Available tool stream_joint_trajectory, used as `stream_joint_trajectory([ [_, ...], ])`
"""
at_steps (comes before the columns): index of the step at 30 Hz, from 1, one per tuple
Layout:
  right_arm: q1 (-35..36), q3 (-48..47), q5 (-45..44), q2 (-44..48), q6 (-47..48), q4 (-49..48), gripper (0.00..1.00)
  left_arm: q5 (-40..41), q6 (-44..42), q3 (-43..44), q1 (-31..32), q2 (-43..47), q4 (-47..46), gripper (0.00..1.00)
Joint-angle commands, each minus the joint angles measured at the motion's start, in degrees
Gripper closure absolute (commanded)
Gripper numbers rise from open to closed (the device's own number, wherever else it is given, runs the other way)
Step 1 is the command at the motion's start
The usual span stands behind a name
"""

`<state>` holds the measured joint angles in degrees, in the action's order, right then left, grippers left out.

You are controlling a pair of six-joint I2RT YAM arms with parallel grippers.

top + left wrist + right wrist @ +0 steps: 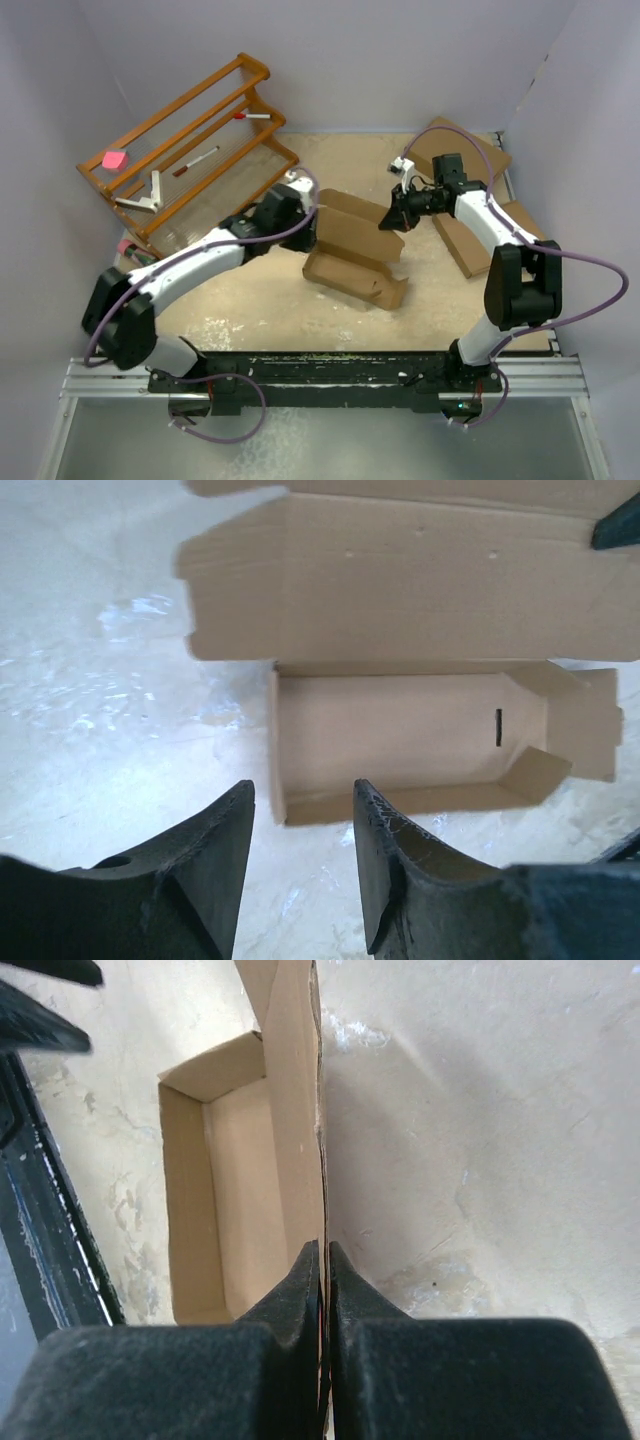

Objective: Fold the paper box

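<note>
In the top view, the fingertips of the left gripper (pixel 306 206) are masked by its own wrist and by a raised panel of the paper box (pixel 355 252), so their spacing cannot be read there. In the left wrist view the fingers (pixel 215 860) are seen spread apart with a corner of the box and bare tabletop (pixel 90 730) between them; the upper panel of the paper box (pixel 400 740) is cut off by the frame's top edge. In the right wrist view the edge of the upright panel is swallowed between the fingers, and the far end of the paper box (pixel 240 1180) is cropped.

The left arm is stretched low from its base toward the centre of the tabletop (pixel 250 295). The right arm is bent high at the elbow, its forearm angled back toward the centre. The right gripper (pixel 392 220) is clamped on the standing panel (pixel 325 1252). The box is set mid-tabletop, partly formed. Flat brown cardboard (pixel 462 250) is partly covered by the right arm.
</note>
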<state>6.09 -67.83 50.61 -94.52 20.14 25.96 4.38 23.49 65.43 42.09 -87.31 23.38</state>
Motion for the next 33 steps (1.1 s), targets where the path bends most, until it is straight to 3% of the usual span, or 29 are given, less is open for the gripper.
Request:
stream_joint_trajectory([
  [1, 0.15, -5.7, 1.54, -0.56, 7.13, 4.71, 1.0, -12.74, 2.97, -8.55, -9.81, 10.57, -15.05, 0.52],
  [3, 0.19, -7.48, 1.63, -1.39, 9.75, 6.47, 1.0, -14.34, 3.24, -11.74, -12.2, 13.43, -16.96, 0.51],
  [9, 0.4, -13.53, 1.81, -5.73, 15.35, 11.09, 1.0, -11.17, 1.68, -18.18, -13.16, 18.89, -17.86, 0.33],
  [17, 3.53, -25.71, 0.79, -13.7, 27.05, 21.23, 1.0, -16.05, -0.83, -18.74, -15.22, 15.3, -25.41, 0.25],
  [22, 4.41, -33.88, 1.64, -17.99, 35.55, 29.63, 1.0, -24.11, -9.87, -19.42, -18.47, 13.87, -38.1, 0.23],
  [27, 5.45, -38.26, 2.55, -19.64, 41.54, 35.06, 1.0, -29.53, -12.99, -17.02, -22.26, 11.74, -37.39, 0.09],
  [33, 6.77, -39.91, 2.69, -19.77, 45.38, 37.43, 1.0, -48.36, -16.99, -9.71, -26.18, 1.48, -37.01, 0.09],
])
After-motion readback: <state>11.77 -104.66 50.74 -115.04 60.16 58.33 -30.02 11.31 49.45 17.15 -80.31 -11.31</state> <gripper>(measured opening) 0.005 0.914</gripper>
